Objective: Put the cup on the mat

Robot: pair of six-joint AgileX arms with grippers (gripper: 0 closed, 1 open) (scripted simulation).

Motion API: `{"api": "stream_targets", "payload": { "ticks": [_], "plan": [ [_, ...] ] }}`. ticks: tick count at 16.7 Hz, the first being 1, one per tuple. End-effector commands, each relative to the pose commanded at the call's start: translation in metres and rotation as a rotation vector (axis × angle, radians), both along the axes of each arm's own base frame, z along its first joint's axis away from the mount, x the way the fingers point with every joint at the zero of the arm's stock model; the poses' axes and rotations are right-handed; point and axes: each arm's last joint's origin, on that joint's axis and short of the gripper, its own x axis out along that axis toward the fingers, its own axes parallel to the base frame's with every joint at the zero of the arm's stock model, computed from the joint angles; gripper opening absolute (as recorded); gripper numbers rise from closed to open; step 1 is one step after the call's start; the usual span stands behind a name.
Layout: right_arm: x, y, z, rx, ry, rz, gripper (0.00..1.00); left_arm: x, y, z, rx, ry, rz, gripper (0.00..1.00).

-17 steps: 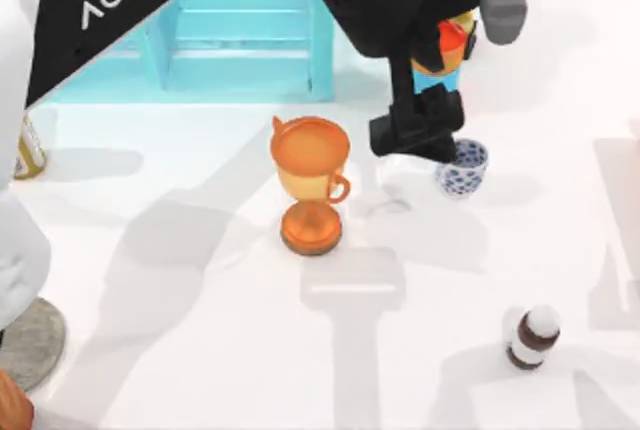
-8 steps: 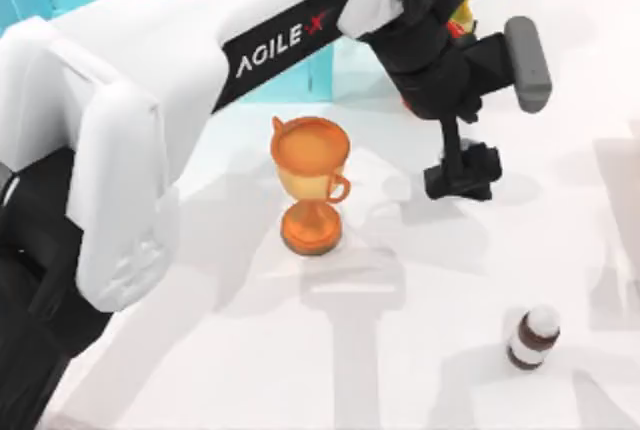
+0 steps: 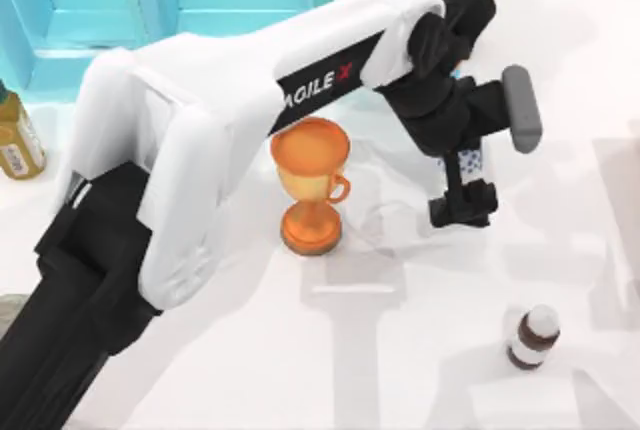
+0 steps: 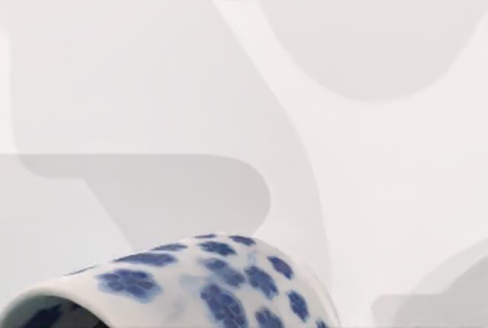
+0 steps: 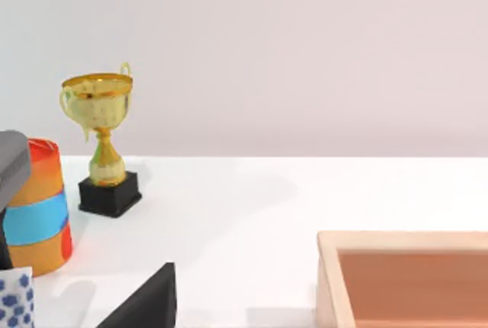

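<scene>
The cup (image 3: 467,161) is a small white cup with blue flowers, standing right of the table's middle. Only a patch of it shows under my left arm in the top view. My left gripper (image 3: 463,204) reaches down right at the cup, its dark end just in front of it. The cup (image 4: 221,286) looms very close in the left wrist view, and a corner of the cup (image 5: 15,299) shows in the right wrist view. The mat (image 3: 6,303) is a grey sliver at the table's left edge, mostly hidden under my left arm.
An orange trophy goblet (image 3: 312,182) stands just left of the cup. A brown bottle (image 3: 530,337) sits front right. A teal shelf (image 3: 170,0) and a jar (image 3: 14,140) are back left. Near the cup are an orange cylinder (image 5: 34,213), a gold trophy (image 5: 103,137) and a wooden box (image 5: 404,278).
My left arm has swung across the table and lowered over the cup, now covering most of it. The arm now hides most of the mat. The cup has stayed in place.
</scene>
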Motion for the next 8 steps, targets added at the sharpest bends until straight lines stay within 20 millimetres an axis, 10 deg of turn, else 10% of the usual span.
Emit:
{"api": "stream_targets", "payload": {
  "ticks": [2, 8],
  "plan": [
    [0.0000, 0.0000, 0.0000, 0.000, 0.000, 0.000, 1.00, 0.0000, 0.0000, 0.0000, 0.000, 0.000, 0.000, 1.00],
    [0.0000, 0.0000, 0.0000, 0.000, 0.000, 0.000, 1.00, 0.0000, 0.0000, 0.0000, 0.000, 0.000, 0.000, 0.55]
  ]
}}
